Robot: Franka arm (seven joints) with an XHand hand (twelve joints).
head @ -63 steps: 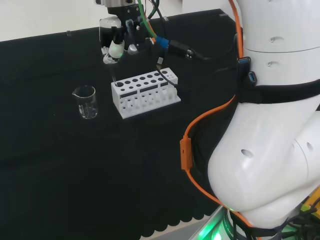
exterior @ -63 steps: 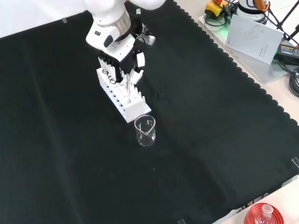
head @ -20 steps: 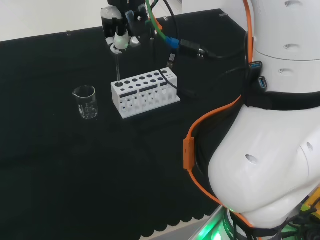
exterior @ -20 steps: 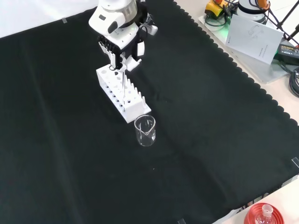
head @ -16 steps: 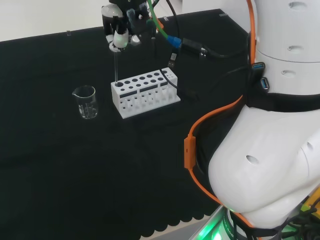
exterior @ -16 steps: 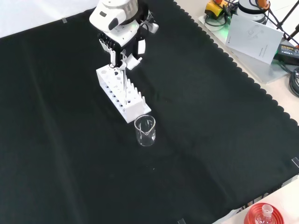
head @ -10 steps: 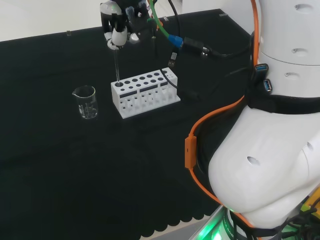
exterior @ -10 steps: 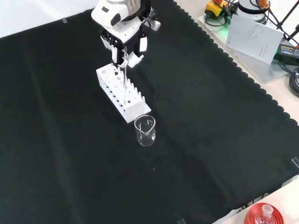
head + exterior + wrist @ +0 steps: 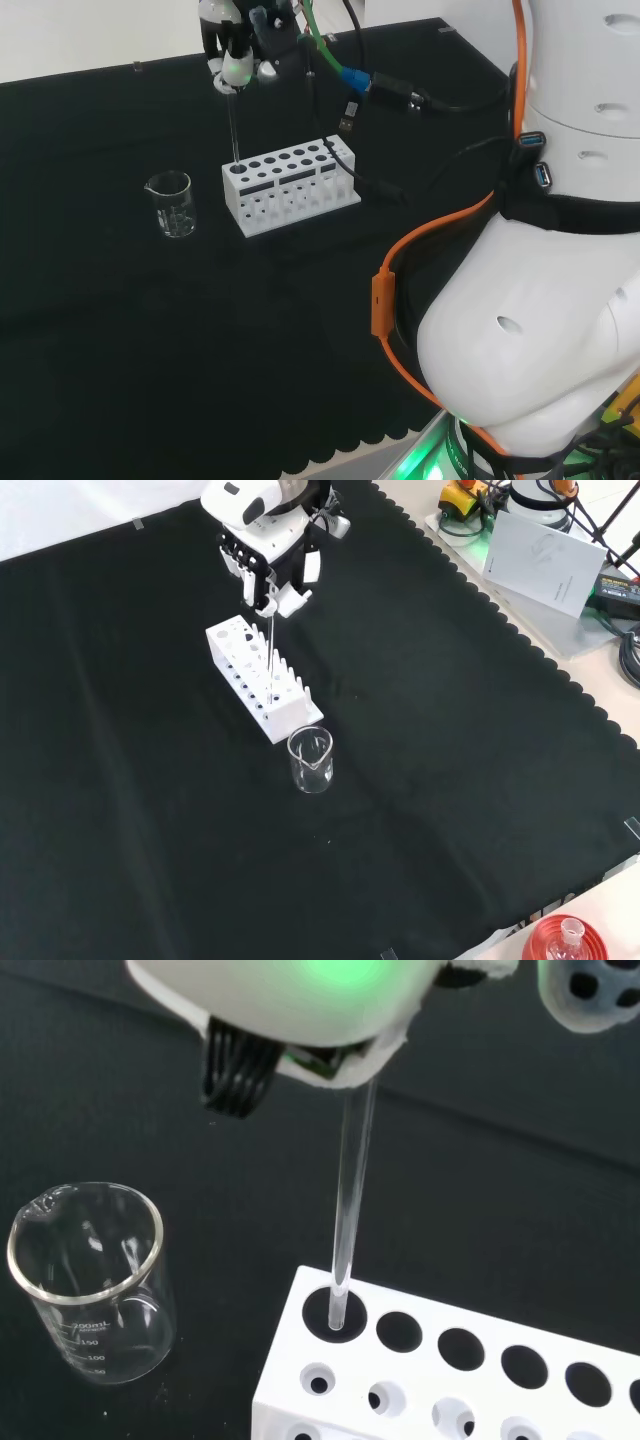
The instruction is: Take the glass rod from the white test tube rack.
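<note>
The white test tube rack [image 9: 290,187] [image 9: 262,678] [image 9: 440,1370] stands on the black cloth. A thin clear glass rod [image 9: 233,125] [image 9: 271,650] [image 9: 351,1200] rises upright from the rack's end hole nearest the beaker, its lower tip still inside that hole in the wrist view. The hand [image 9: 236,40] [image 9: 265,555] [image 9: 300,1020] hangs above the rack with its fingers curled round the rod's top end.
An empty clear glass beaker [image 9: 172,204] [image 9: 310,759] [image 9: 90,1280] stands on the cloth close to the rack's end. The arm's white links [image 9: 540,300] rise at the head view's right. A red ribbed ring with a flask [image 9: 566,940] sits at the bench's near corner.
The hand has risen straight up with the rod, drawing it most of the way out of the rack's end hole. The rack and beaker have stayed put.
</note>
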